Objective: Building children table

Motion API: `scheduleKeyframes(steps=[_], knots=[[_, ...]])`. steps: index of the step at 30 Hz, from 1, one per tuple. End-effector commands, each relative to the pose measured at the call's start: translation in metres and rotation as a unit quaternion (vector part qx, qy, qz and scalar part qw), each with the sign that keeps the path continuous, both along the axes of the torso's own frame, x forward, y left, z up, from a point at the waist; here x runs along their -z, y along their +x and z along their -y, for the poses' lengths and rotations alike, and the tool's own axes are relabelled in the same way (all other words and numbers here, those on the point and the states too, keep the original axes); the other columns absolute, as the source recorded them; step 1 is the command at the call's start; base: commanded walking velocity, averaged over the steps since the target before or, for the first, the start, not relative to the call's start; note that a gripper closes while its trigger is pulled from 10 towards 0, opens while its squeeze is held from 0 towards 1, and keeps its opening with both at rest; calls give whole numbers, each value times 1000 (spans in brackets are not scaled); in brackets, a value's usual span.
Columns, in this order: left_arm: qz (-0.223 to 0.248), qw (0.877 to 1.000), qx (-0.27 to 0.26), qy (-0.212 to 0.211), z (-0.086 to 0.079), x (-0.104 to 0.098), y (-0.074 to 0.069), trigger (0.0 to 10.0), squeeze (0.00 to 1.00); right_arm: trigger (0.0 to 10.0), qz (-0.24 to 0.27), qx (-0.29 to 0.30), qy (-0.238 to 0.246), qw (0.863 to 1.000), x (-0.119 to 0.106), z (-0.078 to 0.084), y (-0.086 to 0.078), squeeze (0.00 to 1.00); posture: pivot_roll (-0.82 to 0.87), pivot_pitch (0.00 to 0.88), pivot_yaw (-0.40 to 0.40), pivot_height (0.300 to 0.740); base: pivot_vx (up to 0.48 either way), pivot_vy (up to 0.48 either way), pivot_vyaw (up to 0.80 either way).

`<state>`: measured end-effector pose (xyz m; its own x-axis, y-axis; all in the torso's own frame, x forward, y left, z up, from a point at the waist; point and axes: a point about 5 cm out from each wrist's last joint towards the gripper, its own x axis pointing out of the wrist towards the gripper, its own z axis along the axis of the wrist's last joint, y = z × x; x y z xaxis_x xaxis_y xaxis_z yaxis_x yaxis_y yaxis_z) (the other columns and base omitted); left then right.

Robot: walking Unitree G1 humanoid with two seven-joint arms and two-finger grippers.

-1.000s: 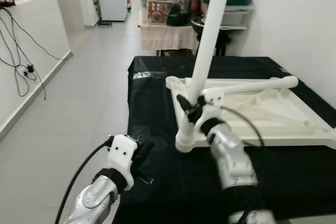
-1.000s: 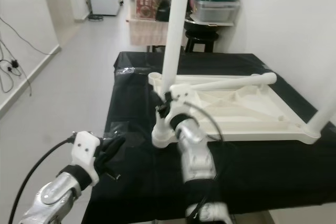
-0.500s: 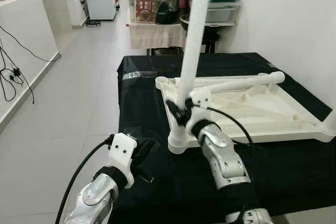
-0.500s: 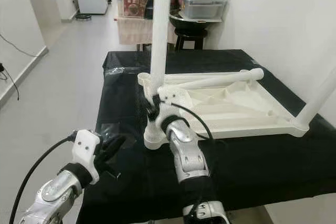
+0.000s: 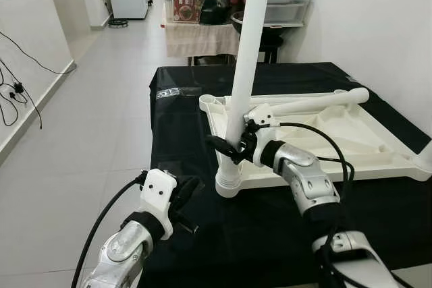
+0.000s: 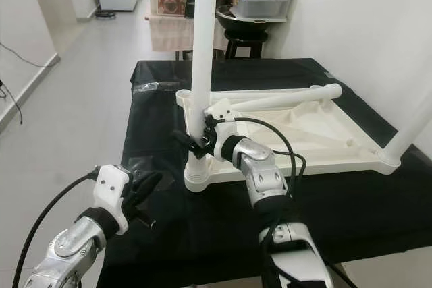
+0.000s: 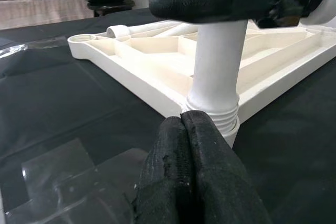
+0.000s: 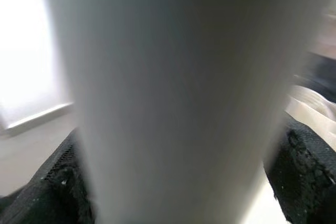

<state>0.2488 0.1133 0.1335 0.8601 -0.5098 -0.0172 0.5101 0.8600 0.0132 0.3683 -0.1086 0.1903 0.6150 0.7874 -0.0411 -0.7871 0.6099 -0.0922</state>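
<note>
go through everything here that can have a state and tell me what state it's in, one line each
Upright leg: standing in the tabletop's near corner socket, gripped.
Tabletop: upside down on the black cloth.
Loose leg: lying across the tabletop.
Right gripper: shut on the upright leg.
Left gripper: shut, holding nothing.

No legible txt, labels, brands or nos. anywhere; print on far box [image 5: 187,7] too blurred.

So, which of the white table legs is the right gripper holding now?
The upright leg in the tabletop's near corner socket. The right gripper clamps its lower part. Another leg lies loose across the tabletop.
</note>
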Motion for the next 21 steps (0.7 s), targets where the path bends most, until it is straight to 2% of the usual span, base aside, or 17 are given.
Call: scheduleKeyframes(steps=[1, 6, 8, 15, 16, 17, 18, 20, 21], knots=[[-7, 1000, 2, -1, 1, 3, -1, 10000, 0, 10000, 10, -38, -4, 999, -7, -5, 1, 0, -23, 0, -66, 740, 0, 0, 0], [-8, 1000, 3, -1, 1, 3, -1, 10000, 0, 10000, 7, -61, -5, 998, -12, -5, 4, 0, -17, 0, -67, 740, 0, 0, 0], [-9, 1000, 3, -1, 1, 4, -2, 10000, 0, 10000, -3, -89, -4, 996, -15, -5, 6, 0, -16, 0, -65, 740, 0, 0, 0], [-11, 1000, 4, -2, 2, 5, -3, 10000, 0, 10000, -7, -116, -2, 993, -15, -4, 9, 0, -12, 0, -66, 740, 0, 0, 0], [-12, 1000, 5, -2, 2, 5, -3, 10000, 0, 8706, -8, -119, 0, 993, -15, -3, 9, 0, -12, 0, -64, 740, 0, 0, 0], [-12, 1000, 5, -2, 2, 5, -3, 10000, 0, 8706, -8, -119, 0, 993, -15, -3, 9, 0, -12, 0, -64, 740, 0, 0, 0], [-12, 1000, 5, -2, 3, 5, -3, 10000, 0, 314, -9, -120, 3, 993, -15, -3, 9, 0, -12, 0, -64, 740, 0, 0, 0], [-12, 1000, 5, -3, 3, 5, -3, 10000, 0, 314, -10, -121, 8, 993, -15, -3, 9, 0, -12, 0, -63, 740, 0, 0, 0], [-13, 1000, 6, -3, 3, 5, -4, 10000, 0, 0, -10, -120, 10, 993, -15, -2, 10, 0, -13, 0, -63, 740, 0, 0, 0]])
